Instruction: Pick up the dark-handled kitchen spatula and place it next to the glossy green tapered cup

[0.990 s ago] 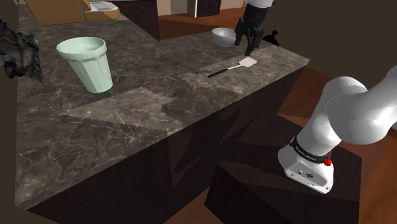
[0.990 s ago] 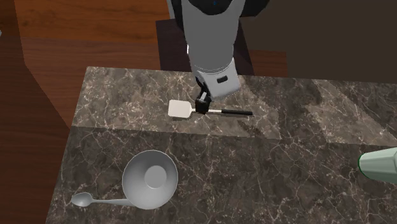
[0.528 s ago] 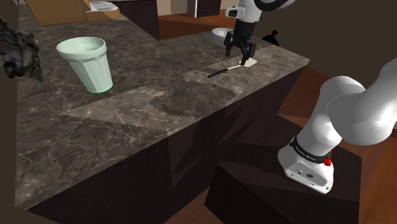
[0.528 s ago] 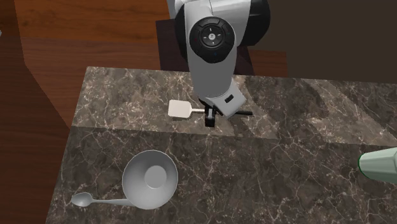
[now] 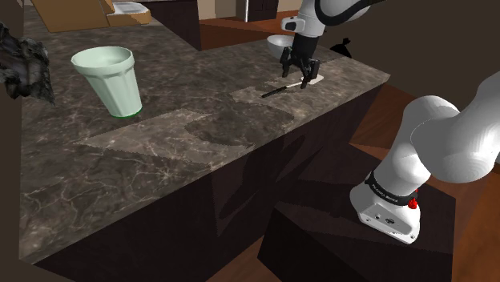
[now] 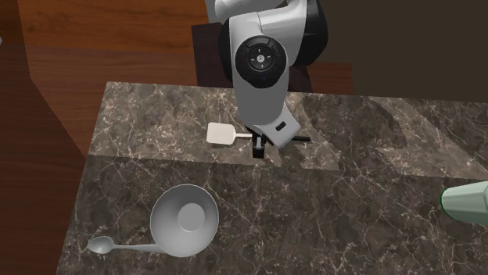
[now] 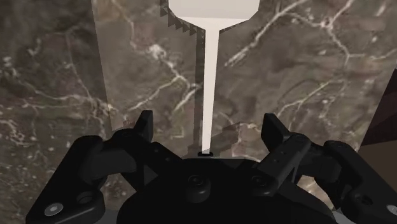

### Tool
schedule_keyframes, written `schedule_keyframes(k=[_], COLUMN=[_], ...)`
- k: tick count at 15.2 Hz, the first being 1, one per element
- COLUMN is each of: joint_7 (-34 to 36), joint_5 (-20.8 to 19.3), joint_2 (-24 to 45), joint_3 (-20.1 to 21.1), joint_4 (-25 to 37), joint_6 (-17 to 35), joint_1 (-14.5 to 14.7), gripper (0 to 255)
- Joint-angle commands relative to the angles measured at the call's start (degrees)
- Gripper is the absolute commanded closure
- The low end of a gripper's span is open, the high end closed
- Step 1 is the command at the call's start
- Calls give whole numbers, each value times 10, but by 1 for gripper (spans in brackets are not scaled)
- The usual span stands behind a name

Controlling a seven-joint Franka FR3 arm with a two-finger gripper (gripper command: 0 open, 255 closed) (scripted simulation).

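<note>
The spatula lies flat on the dark marble counter (image 5: 200, 128), with a white blade (image 5: 316, 78) and a thin dark handle (image 5: 275, 91). In the second exterior view its blade (image 6: 220, 134) points to that view's left and the dark handle (image 6: 301, 139) to the right. My gripper (image 5: 296, 74) is low over the spatula's neck, open. In the wrist view the pale shaft (image 7: 210, 89) runs between the fingertips (image 7: 145, 124) without touching either one. The pale green tapered cup (image 5: 110, 80) stands upright far toward the shoulder view's left and appears as the cup (image 6: 466, 201) at the second exterior view's right edge.
A grey bowl (image 6: 184, 220) with a spoon (image 6: 105, 246) beside it sits past the spatula, near the counter's end. The counter's edge drops to wooden floor (image 5: 401, 104) close to the spatula. A cardboard box (image 5: 80, 16) stands behind the cup, and a dark crumpled object (image 5: 24, 68) is to the cup's left in the shoulder view.
The gripper has come from beside the blade, turned and dropped over the spatula's neck, then sunk a little lower. The spatula, cup and bowl have not moved.
</note>
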Motion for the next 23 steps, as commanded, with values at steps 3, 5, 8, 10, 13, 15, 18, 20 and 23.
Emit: schedule_keyframes(k=[3, 5, 8, 10, 13, 15, 18, 20, 23], joint_7=[0, 0, 0, 0, 0, 2, 4, 6, 7], joint_5=[0, 0, 0, 0, 0, 0, 0, 0, 1], joint_2=[0, 0, 0, 0, 0, -6, -13, -18, -23], joint_3=[0, 0, 0, 0, 0, 4, 9, 12, 17], joint_4=[0, 0, 0, 0, 0, 11, 28, 40, 59], joint_6=[0, 0, 0, 0, 0, -16, -41, -57, -81], joint_1=[0, 0, 0, 0, 0, 0, 0, 0, 0], gripper=[0, 255, 255, 255, 255, 255, 255, 255, 255])
